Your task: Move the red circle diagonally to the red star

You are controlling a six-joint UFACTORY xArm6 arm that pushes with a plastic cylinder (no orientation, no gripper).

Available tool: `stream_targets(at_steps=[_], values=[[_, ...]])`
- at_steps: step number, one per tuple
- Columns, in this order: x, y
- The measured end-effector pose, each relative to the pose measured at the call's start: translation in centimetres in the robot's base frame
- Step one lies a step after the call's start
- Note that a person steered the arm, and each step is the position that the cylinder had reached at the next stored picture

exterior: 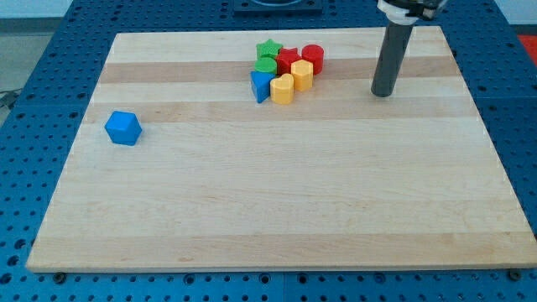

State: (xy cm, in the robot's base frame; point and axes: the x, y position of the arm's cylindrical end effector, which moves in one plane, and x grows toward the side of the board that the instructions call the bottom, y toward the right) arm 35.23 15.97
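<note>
1. Nearest the camera there's nothing but the bare pale wood of the tabletop, a wide stretch of it across the view's bottom; the closest block is the blue cube, alone at the view's left.
2. On to the working end: this arm carries no claw at all, so there is nothing to open or close and nothing held. It ends in a dark rod, and my tip sits on the wood at the view's upper right, touching no block.
3. Out from the tip, toward the view's left, the first thing met is the red circle, a short red cylinder at the right edge of the cluster, near the tip but apart from it, and slightly higher in the view.
4. Handling, as I judge it: small, light, rigid, flat-bottomed, so it should slide easily. Being round, it may slip sideways off an off-centre push. No gripping here; contact belongs on its side wall.
5. The red star is just left of the circle, seemingly touching.
6. Crowding them: a yellow block just below the circle, a yellow heart, a blue triangle, a green circle and a green star. A careless push could scatter the lot.
</note>
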Motion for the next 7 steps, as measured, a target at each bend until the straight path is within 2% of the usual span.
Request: stream_targets(at_steps=[2,3,4,5,7], values=[[0.1,-1.6],[0.1,-5.6],[-3.1,-6.3],[-8.4,-9.5],[-8.5,-9.0]])
